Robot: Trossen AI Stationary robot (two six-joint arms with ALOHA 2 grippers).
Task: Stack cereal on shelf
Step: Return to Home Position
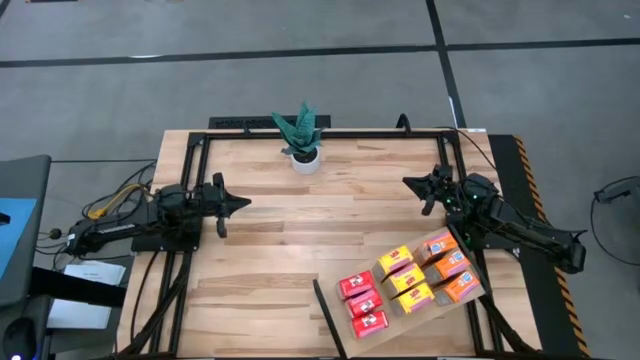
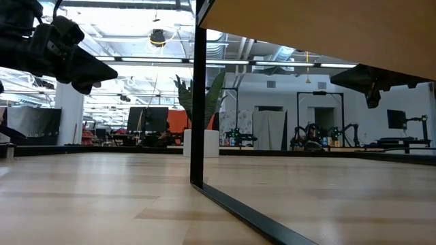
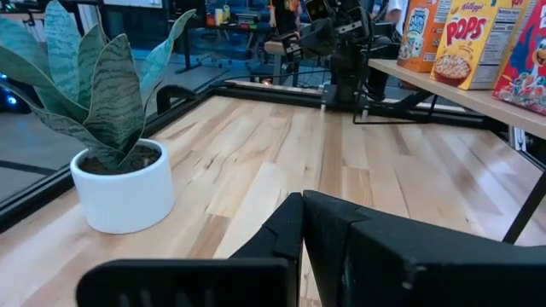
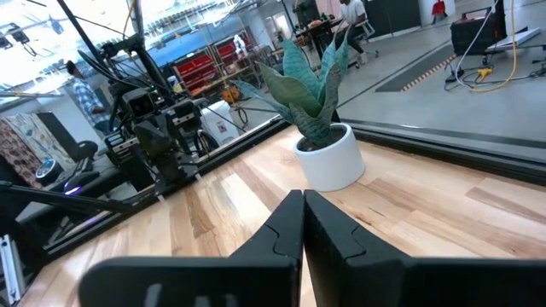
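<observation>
Several cereal boxes stand upright on the shelf (image 1: pixel 326 318), a pale raised board with a dark edge at the table's near right: red ones (image 1: pixel 363 301), yellow ones (image 1: pixel 405 280), orange ones (image 1: pixel 447 262). The left wrist view shows an orange box (image 3: pixel 418 32), a yellow one (image 3: pixel 471 41) and a red one (image 3: pixel 527 60) on the board (image 3: pixel 444 89). My left gripper (image 1: pixel 243 203) (image 3: pixel 303 217) hovers shut over the table's left middle. My right gripper (image 1: pixel 407 182) (image 4: pixel 303 217) hovers shut at the right, beyond the shelf. Neither holds anything.
A green potted plant (image 1: pixel 301 138) (image 3: pixel 111 145) (image 4: pixel 320 128) in a white pot stands at the table's far middle. The shelf's underside (image 2: pixel 327 27) sits on a dark post (image 2: pixel 198 95) above the tabletop. Bare planks lie between the two arms.
</observation>
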